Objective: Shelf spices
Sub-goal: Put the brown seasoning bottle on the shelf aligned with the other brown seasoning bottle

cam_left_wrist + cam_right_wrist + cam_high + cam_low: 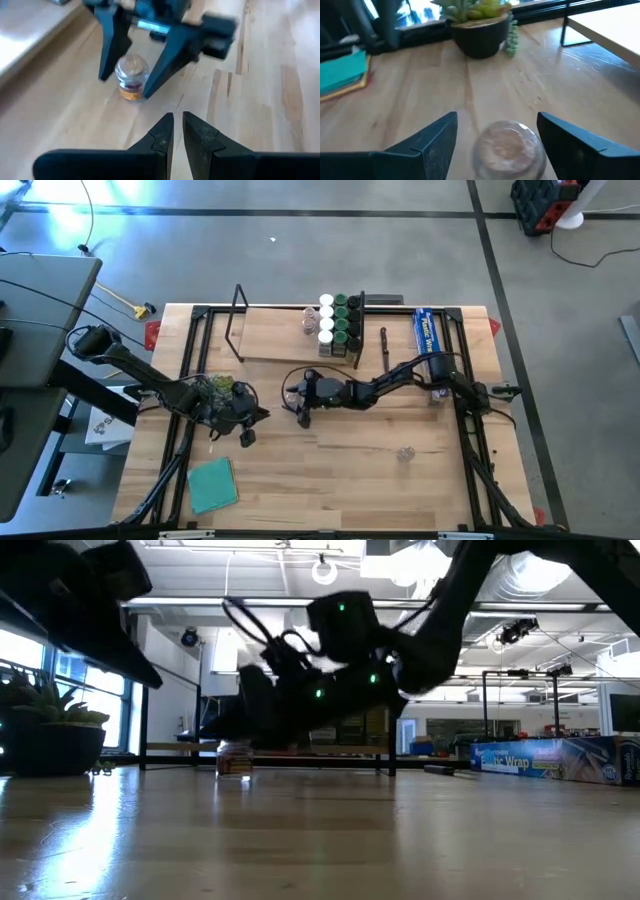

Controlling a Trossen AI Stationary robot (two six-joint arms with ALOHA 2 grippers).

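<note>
The right hand (497,145) was spread around a clear-lidded jar (507,150) standing on the worktop (420,95); the left hand (178,131), pressed together, hovered just beside it.

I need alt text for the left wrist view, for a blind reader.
The right gripper stands over a clear-lidded spice jar on the wooden table, its open jaws on either side of the jar. In the foreground, the left gripper has its jaws nearly shut.
</note>
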